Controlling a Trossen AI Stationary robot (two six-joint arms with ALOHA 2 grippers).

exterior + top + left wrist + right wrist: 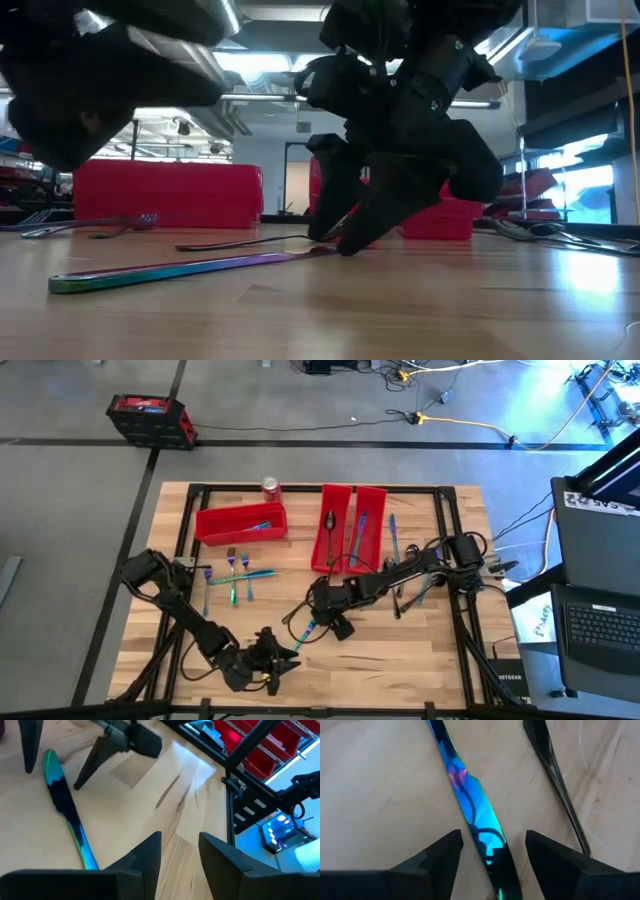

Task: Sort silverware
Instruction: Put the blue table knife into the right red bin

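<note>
From above, my right hand (322,615) hangs low over the middle of the pale wooden bench (420,660), near its front edge, astride a slim iridescent blue-teal metal knife (309,628). More iridescent forks (238,572) lie to the left, and others already rest in the long red plastic bins (350,525) at the far side. My left hand (278,657) waits open at the near edge.

At bench height, the knife (180,268) lies flat on the wood, with my fingertips touching down by one end.

From my left wrist, the knife (65,802) is just beside my own open fingers.

From my right wrist, my fingers (437,854) stand apart on either side of the blade (470,805), not yet closed. I judge it light, rigid and slick; lying so flat, it should be pinched across its narrow edges, near mid-length so it won't tip.
</note>
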